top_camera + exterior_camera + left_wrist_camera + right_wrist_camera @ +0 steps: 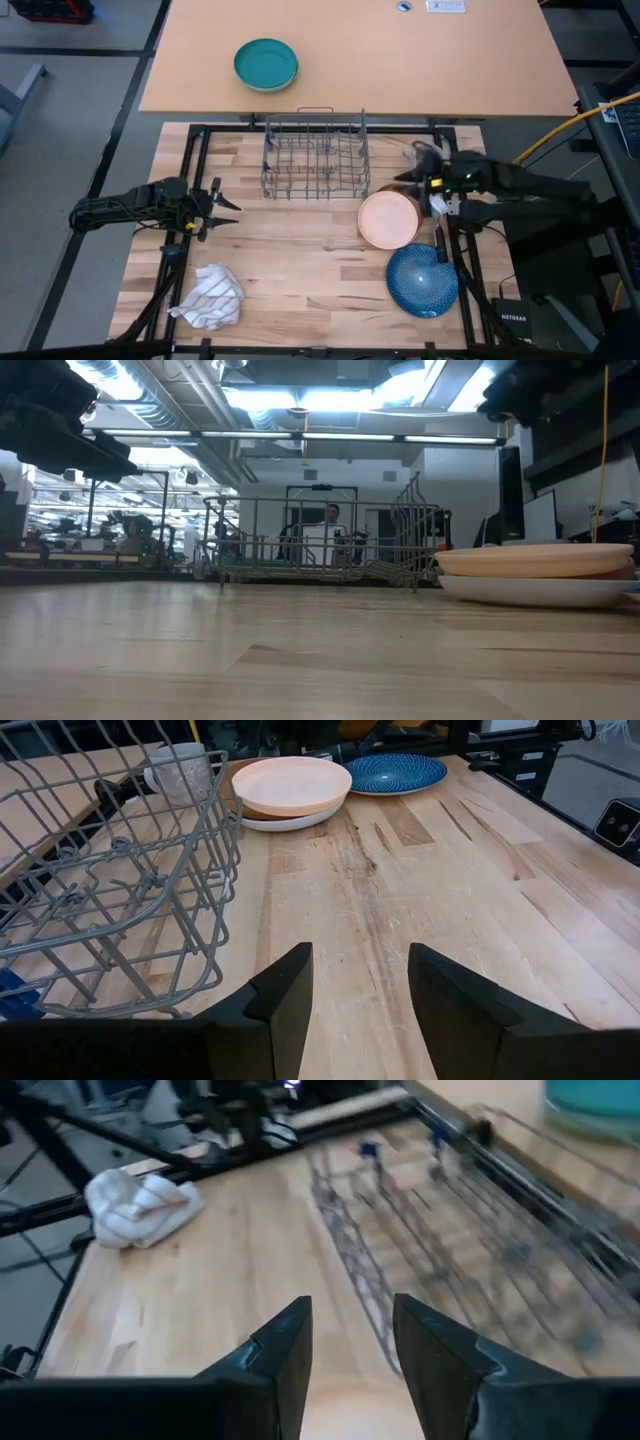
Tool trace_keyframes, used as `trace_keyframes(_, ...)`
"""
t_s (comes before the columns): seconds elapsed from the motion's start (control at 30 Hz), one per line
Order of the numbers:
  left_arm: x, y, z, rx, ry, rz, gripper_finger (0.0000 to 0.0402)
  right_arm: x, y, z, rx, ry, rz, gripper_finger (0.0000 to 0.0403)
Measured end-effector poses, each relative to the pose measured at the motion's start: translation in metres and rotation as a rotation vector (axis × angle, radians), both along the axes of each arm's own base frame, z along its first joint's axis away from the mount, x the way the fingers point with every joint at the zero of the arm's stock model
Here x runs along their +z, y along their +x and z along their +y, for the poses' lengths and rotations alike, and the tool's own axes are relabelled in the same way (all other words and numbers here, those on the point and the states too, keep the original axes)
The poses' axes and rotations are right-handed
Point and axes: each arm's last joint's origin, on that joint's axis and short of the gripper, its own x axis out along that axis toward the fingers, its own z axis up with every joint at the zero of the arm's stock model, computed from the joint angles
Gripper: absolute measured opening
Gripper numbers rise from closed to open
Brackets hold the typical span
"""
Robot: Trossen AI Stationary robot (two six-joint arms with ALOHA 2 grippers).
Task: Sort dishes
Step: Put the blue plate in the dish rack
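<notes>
A peach-pink bowl (pixel 388 218) sits in a white plate (pixel 300 821) at the table's right, and a blue plate (pixel 422 280) lies nearer the front edge. A small grey mug (pixel 180 770) stands by the far right corner of the wire dish rack (pixel 315 155). My right gripper (pixel 408 170) hovers open above the table, just beyond the bowl and beside the rack, with nothing between its fingers (pixel 290 1350). My left gripper (pixel 228 202) waits open at the table's left, holding nothing.
A crumpled white cloth with dark stripes (pixel 210 297) lies at the front left. A teal-green bowl (pixel 266 64) sits on the lighter table beyond. Bare wood (pixel 300 240) lies between the rack, the cloth and the stacked dishes.
</notes>
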Motion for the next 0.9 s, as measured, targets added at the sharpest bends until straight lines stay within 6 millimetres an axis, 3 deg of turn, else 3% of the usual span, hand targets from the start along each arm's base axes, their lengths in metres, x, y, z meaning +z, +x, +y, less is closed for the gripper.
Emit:
trace_keyframes(0.3,0.000,0.000,0.000,-0.003,0.013,-0.002,0.0155,-0.008,0.062,0.043,0.273,0.001,-0.089,0.0144)
trace_keyframes(0.43,0.001,0.000,0.001,-0.047,0.267,-0.018,0.0155,-0.015,0.081,0.068,0.407,0.030,-0.114,0.0144)
trace_keyframes(0.67,0.000,0.000,0.001,-0.074,0.364,-0.017,0.0155,-0.034,0.086,0.109,0.520,0.072,-0.032,0.0144)
trace_keyframes(0.9,0.001,0.000,0.001,-0.064,0.335,-0.020,0.0155,-0.054,0.077,0.145,0.435,0.115,0.087,0.0144)
